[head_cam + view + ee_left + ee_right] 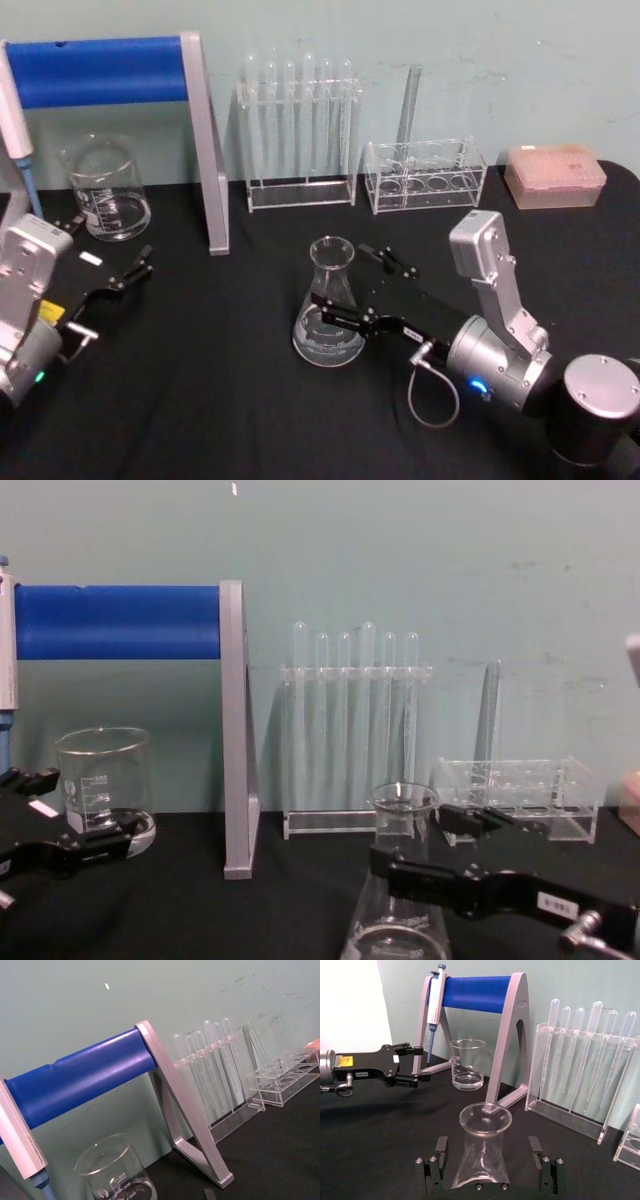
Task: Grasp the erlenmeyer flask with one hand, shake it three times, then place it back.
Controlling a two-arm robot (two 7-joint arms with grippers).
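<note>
Head view: black tabletop (230, 420), green wall (450, 60); right gripper (338, 276) lies low, jaws spread around the erlenmeyer flask (325, 340); left gripper (112, 240) idles, unclenched, beside the beaker (105, 185).

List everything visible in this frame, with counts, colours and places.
clear glass conical flask: one, clear, mid-table.
cylindrical glass beaker: one, clear, back left.
grey stand with blue bar: one, back left, over the beaker.
white-and-blue pipette: one, hanging at the stand's left end.
clear rack of test tubes: one, six tubes, back centre.
low clear rack: one, a single tall tube, back right.
pink tip box: one, far back right.
black table cover: one.
right claw: black, open, straddling the flask.
left claw: black, open, near the beaker.
</note>
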